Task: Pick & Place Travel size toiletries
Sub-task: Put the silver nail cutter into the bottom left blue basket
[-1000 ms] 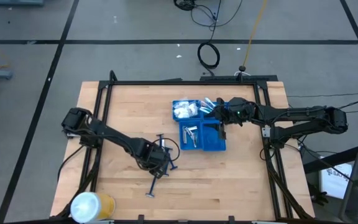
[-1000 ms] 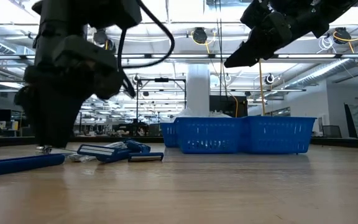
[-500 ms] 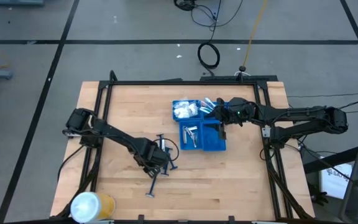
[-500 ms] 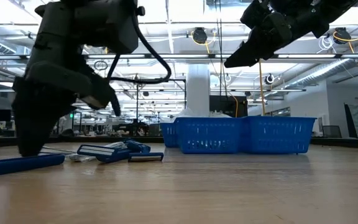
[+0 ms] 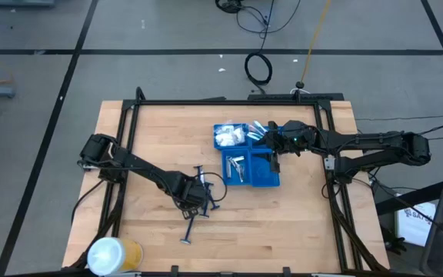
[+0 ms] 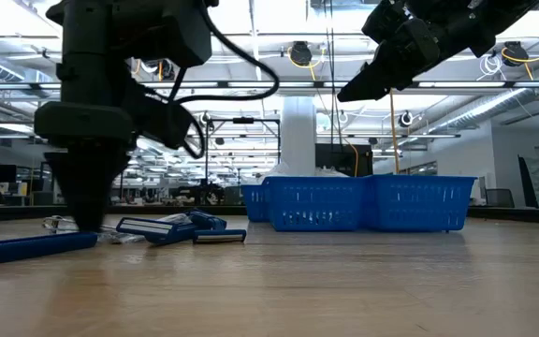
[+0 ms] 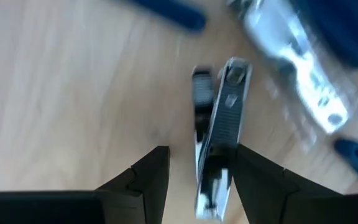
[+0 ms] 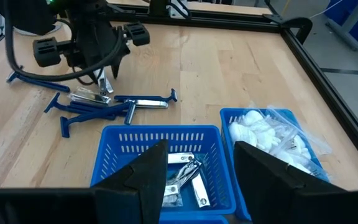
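Note:
A heap of dark blue razors [image 8: 95,109] and a crinkly packet [image 8: 87,96] lies on the wooden table left of the blue tray [image 5: 268,181]. A silver nail clipper [image 7: 221,130] lies flat beside them. My left gripper [image 7: 197,165] points straight down over it, open, one finger on each side of the clipper's near end. It also shows low over the heap in the low view [image 6: 87,220]. My right gripper [image 8: 197,168] hangs open above the tray, with nothing between its fingers. My left gripper comes from above with its fingers along the clipper's two long sides. One finger [image 7: 253,177] stands close against the clipper's end [image 7: 215,186], which lies on the table. I cannot tell whether it touches.
The tray holds white packets [image 5: 229,137] in its far-left compartment and silver clippers [image 5: 235,168] in the near-left one. One blue razor [image 5: 188,231] lies alone nearer the front edge. A white-and-yellow roll [image 5: 112,254] stands at the near left corner. A black frame rims the table.
My left gripper has rolled about its downward-pointing line and sunk a little toward the heap, its fingers staying as far apart as before. The things on the table lie where they were.

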Controlling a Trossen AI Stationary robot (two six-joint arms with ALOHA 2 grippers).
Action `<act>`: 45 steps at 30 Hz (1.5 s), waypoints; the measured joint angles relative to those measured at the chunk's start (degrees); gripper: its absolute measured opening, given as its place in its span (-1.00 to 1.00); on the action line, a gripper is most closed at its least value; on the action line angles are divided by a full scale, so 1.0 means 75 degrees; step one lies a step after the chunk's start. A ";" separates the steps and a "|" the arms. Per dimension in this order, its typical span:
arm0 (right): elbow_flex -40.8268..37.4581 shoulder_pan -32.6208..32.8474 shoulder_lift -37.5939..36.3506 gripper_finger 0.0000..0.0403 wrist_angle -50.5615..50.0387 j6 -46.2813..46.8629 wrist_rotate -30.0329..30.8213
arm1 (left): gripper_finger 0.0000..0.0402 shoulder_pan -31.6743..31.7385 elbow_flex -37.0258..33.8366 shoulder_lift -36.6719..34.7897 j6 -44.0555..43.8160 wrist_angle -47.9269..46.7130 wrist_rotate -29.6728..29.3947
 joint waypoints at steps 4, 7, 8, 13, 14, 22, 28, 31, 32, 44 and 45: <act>-0.0003 0.0000 0.0002 -0.15 0.0000 0.0000 0.0001 | -0.14 0.0003 -0.0005 0.0014 0.0463 0.0746 -0.0180; 0.0000 0.0000 -0.0001 -0.15 -0.0001 0.0003 -0.0002 | -0.14 0.0053 -0.0003 0.0026 0.0501 0.0888 -0.0155; -0.0003 0.0000 -0.0001 -0.15 0.0000 0.0002 0.0001 | -0.14 0.0071 -0.0003 0.0026 0.0497 0.0883 -0.0117; -0.0001 0.0000 -0.0001 -0.15 -0.0006 0.0002 -0.0002 | -0.14 0.0111 0.0000 0.0023 0.0452 0.0793 0.0075; -0.0003 0.0000 -0.0001 -0.15 -0.0004 0.0003 -0.0002 | -0.14 0.0111 0.0000 0.0023 0.0452 0.0766 0.0104; 0.0000 0.0000 -0.0001 -0.15 -0.0006 0.0003 -0.0002 | -0.22 0.0108 0.0000 0.0017 0.0396 0.0570 0.0337; -0.0001 0.0000 0.0000 -0.15 -0.0009 0.0003 -0.0002 | -0.64 0.0099 -0.0184 -0.0022 -0.0027 0.0631 0.0142; 0.0000 0.0000 -0.0001 -0.15 -0.0009 0.0003 -0.0002 | -0.83 0.0093 -0.0279 -0.0057 -0.0206 0.0688 0.0058; 0.0000 0.0001 0.0002 -0.15 -0.0009 0.0003 -0.0003 | -0.90 0.0085 -0.0293 -0.0070 -0.0203 0.0726 0.0033; 0.0000 0.0000 0.0002 -0.15 -0.0038 0.0052 -0.0004 | -0.95 0.0032 0.0033 -0.0419 0.0397 0.0454 -0.0461; -0.0001 0.0003 0.0002 -0.15 -0.0037 0.0052 -0.0003 | -0.96 0.0032 0.0093 -0.0526 0.0393 0.0310 -0.0682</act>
